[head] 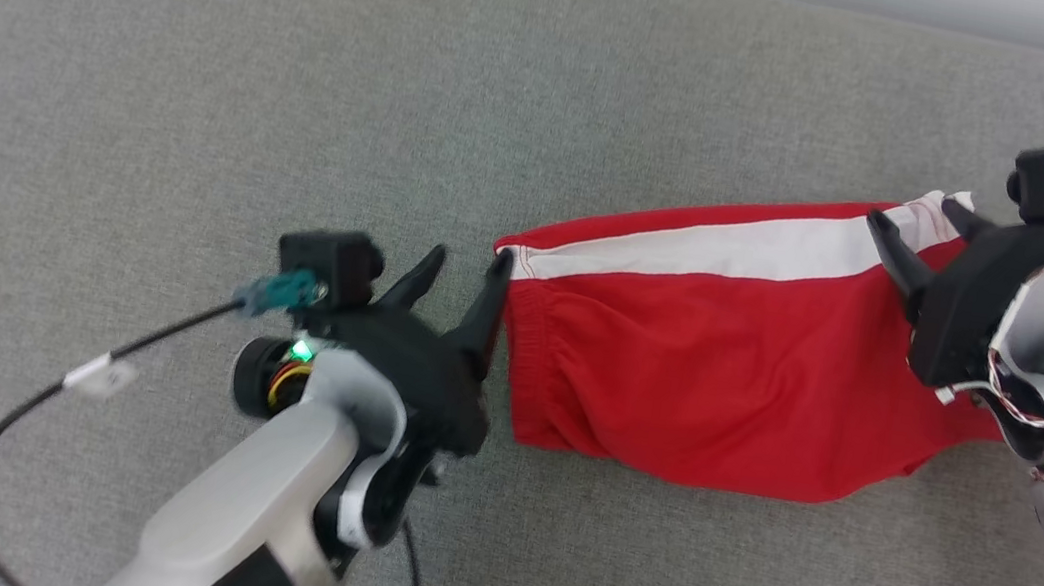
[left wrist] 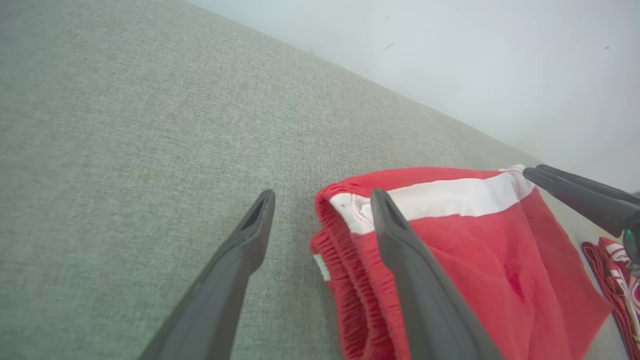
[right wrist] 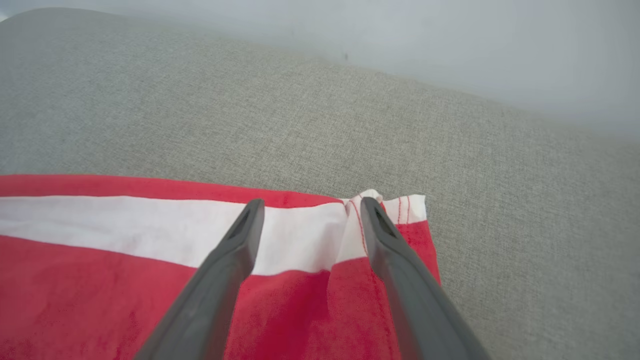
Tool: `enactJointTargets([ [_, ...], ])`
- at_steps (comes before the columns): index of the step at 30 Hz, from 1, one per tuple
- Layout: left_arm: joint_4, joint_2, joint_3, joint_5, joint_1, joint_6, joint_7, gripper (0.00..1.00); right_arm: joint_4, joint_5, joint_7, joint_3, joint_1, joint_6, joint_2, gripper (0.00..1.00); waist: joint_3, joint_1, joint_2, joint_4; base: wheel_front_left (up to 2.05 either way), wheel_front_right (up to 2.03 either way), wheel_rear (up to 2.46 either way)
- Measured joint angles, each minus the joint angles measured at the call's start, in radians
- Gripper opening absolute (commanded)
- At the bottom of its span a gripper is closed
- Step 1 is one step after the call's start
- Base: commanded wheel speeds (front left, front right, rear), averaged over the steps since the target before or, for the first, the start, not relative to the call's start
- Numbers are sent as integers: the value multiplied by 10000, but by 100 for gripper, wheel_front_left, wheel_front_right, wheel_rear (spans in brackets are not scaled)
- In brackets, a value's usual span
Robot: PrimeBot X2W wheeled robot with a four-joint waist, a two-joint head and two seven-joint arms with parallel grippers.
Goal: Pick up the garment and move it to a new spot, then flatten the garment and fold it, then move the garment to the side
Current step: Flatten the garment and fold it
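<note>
Red shorts (head: 705,358) with a white side stripe lie on the grey surface, waistband to the left, leg hem to the right. My left gripper (head: 468,268) is open at the waistband's far corner (left wrist: 345,202), one finger over the cloth and the other over bare surface. My right gripper (head: 925,220) is open above the hem's far corner (right wrist: 395,207), its fingers straddling the white stripe (right wrist: 150,225). Neither gripper holds any cloth.
A grey fabric surface (head: 305,103) spreads all around the shorts, with a rounded corner at the far left. A pale wall runs behind its far edge. A black cable (head: 23,409) trails from my left wrist. More red and white cloth (left wrist: 617,280) peeks in beneath my right gripper.
</note>
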State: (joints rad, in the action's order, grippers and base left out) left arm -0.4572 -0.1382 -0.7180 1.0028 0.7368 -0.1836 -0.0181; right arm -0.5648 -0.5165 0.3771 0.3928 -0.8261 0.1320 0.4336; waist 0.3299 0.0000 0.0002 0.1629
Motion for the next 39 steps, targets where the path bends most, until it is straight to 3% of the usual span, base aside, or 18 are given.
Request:
enactJointTargets([
  [7, 788, -1124, 21, -616, -1891, -100, -1641, 100, 347, -493, 918, -439, 979, 0, 688, 100, -696, -2, -2, -93, 0, 0, 0],
  [11, 1325, -1538, 52, -905, -2647, -146, -2105, 100, 412, -489, 1227, -811, 1445, 0, 671, 100, -937, -2, -2, -105, 0, 0, 0],
  [16, 2272, -2004, 577, -1881, -3689, -512, -2414, 100, 259, -40, 1513, -1419, 1829, 0, 675, 100, -1079, -3, -3, 22, 0, 0, 0],
  [21, 3361, -1768, 1804, -2903, -4789, -614, -2435, 100, -44, 456, 1544, -2094, 2022, 0, 412, 100, -926, -2, -2, 263, 0, 0, 0],
  [28, 4027, -1281, 2853, -4034, -5667, -86, -2443, 100, -535, 1427, 1463, -3024, 1972, 0, 209, 100, -520, -1, -2, 599, 0, 0, 0],
  [36, 4033, -819, 3651, -4660, -6050, 502, -2443, 100, -593, 1678, 1716, -3231, 1793, -36, -209, 100, -205, 0, -2, 787, 0, 0, 0],
  [37, 4011, -765, 3731, -4707, -6096, 535, -2443, 100, -570, 1659, 1820, -3244, 1795, -38, -240, 5, -221, -1, -2, 780, 0, 0, 0],
  [39, 3973, -686, 3889, -4790, -6161, 646, -2443, 100, -468, 1653, 1873, -3156, 1829, -35, -245, 0, -276, -1, -2, 740, 0, 0, 0],
])
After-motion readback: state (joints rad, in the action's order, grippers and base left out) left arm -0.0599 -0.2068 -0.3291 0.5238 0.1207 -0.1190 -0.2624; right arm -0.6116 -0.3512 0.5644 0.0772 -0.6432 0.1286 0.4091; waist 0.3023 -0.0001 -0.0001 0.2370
